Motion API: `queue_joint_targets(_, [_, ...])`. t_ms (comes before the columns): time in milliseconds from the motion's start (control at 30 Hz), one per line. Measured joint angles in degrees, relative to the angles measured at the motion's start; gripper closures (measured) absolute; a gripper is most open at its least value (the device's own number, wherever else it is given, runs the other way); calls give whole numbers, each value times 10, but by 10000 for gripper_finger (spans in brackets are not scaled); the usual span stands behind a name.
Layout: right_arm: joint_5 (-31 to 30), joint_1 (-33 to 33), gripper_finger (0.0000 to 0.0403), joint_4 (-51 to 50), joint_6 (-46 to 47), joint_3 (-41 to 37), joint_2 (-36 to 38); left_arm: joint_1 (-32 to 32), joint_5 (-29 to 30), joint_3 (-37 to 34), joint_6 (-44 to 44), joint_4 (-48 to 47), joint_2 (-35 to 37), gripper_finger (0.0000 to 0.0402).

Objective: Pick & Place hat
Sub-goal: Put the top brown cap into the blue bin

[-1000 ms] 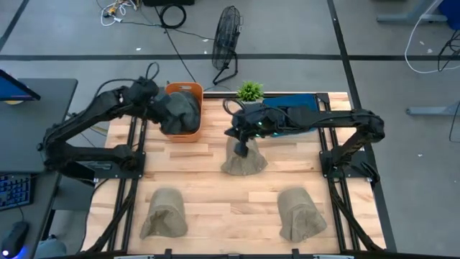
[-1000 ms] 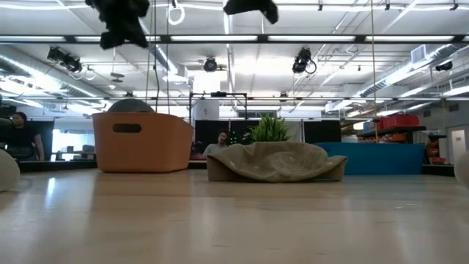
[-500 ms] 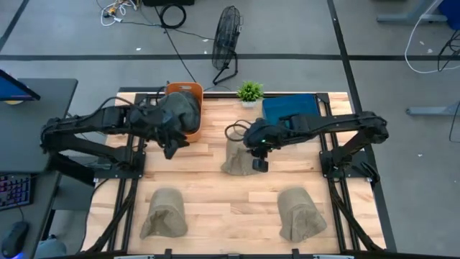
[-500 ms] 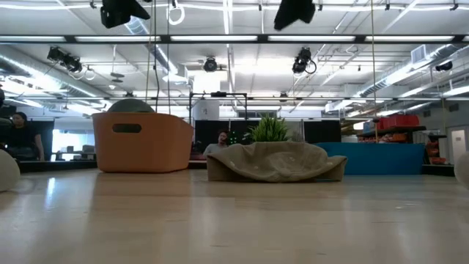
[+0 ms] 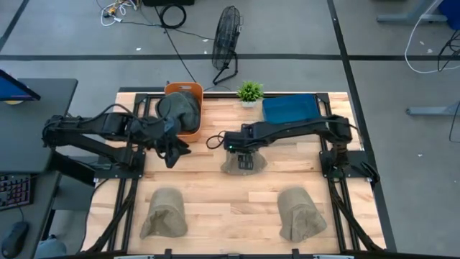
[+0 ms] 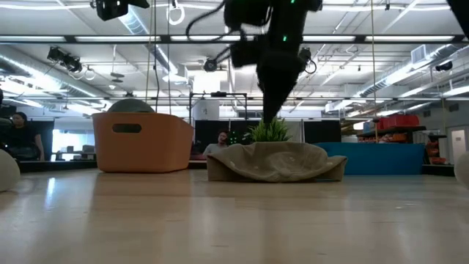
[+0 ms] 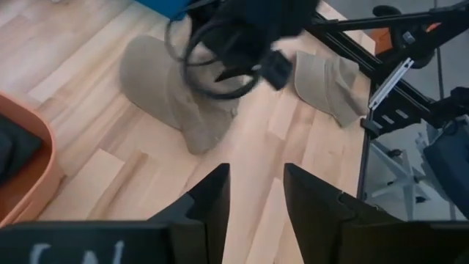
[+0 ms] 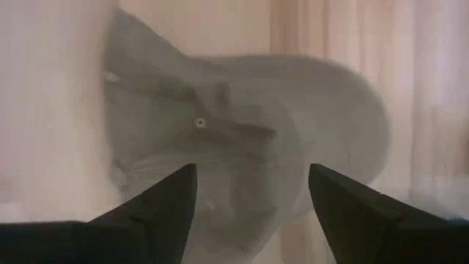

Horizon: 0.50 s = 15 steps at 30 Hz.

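The floor (image 5: 388, 43) is grey, crossed by dark lines. A black pedestal fan (image 5: 227, 36) stands on it beyond the light wooden worktop (image 5: 208, 201), with black cables (image 5: 169, 14) nearby. A dark desk (image 5: 32, 101) carrying a keyboard (image 5: 13, 193) sits beside the worktop. In the low view, long ceiling light strips (image 6: 381, 38) and exposed ducts (image 6: 44, 62) span the room.

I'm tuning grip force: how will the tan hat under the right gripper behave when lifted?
The tan hat will probably be floppy: in the low view it lies slumped and creased on the table. It looks like soft cloth, so likely light and not fragile, and it may sag or fold around the right gripper, whose fingers are open above it.
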<state>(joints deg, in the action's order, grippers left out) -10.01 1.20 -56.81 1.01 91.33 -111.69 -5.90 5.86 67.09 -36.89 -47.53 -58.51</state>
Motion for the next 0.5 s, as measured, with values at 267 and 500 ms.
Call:
queue_joint_targets(267, [-11,30,144,11,-4,0,-49,-8,1,0,0,-1,0,275])
queue_joint_targets(500, [-9,52,149,18,-18,0,-70,-8,1,0,0,-4,0,275])
